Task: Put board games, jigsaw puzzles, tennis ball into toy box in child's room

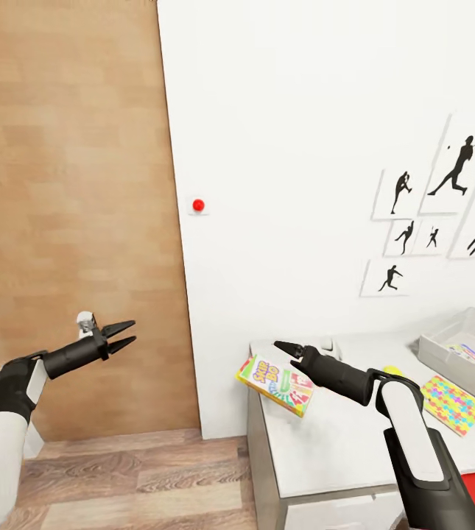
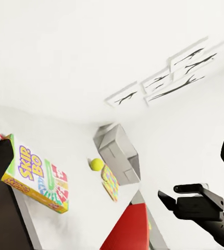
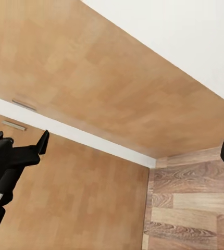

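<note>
The right gripper's black fingers are held apart above the yellow-green board game box overhanging the white tabletop's left edge. Lower left, the left gripper's fingers are parted and empty. The grey toy box is seen at right, a multicoloured jigsaw puzzle beside it.

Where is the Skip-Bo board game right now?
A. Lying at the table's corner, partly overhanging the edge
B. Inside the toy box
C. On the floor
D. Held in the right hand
A: the board game lies on the table at its far left corner, overhanging the edge, outside the toy box.
</note>
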You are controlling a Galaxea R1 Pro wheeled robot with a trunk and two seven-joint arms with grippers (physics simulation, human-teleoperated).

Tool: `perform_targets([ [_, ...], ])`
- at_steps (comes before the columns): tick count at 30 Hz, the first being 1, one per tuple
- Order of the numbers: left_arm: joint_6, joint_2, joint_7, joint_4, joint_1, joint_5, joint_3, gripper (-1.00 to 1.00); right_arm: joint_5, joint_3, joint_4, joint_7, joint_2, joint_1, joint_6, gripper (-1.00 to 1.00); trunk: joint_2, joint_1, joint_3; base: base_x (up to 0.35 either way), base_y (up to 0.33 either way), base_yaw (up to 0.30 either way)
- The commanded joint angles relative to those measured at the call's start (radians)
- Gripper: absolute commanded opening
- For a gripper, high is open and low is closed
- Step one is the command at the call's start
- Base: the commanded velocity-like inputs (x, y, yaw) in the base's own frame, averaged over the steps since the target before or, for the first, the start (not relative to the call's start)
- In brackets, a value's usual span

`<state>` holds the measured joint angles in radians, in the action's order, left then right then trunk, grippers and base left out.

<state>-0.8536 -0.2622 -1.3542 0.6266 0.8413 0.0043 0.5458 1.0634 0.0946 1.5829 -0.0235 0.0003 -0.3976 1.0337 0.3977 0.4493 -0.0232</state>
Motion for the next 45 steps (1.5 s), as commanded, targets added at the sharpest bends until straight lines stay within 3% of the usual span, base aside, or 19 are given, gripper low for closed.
perform_targets([
  [1,-0.010,0.000,-0.003,0.000,0.001,0.000,0.001,1.00,0.003,-0.002,0.000,-0.003,0.000,-0.001,0.004,1.00,0.002,0.001,-0.001,0.000,0.000,-0.200],
  [26,-0.010,-0.002,-0.004,-0.001,0.001,0.000,0.002,1.00,0.002,-0.031,-0.003,-0.003,0.000,-0.001,-0.027,1.00,0.002,0.001,0.029,0.000,0.000,-0.186],
  [45,-0.010,-0.006,-0.005,0.000,0.001,0.000,0.002,1.00,0.002,-0.032,-0.001,-0.004,0.000,-0.001,-0.029,1.00,0.002,0.001,0.031,0.000,0.000,-0.016],
])
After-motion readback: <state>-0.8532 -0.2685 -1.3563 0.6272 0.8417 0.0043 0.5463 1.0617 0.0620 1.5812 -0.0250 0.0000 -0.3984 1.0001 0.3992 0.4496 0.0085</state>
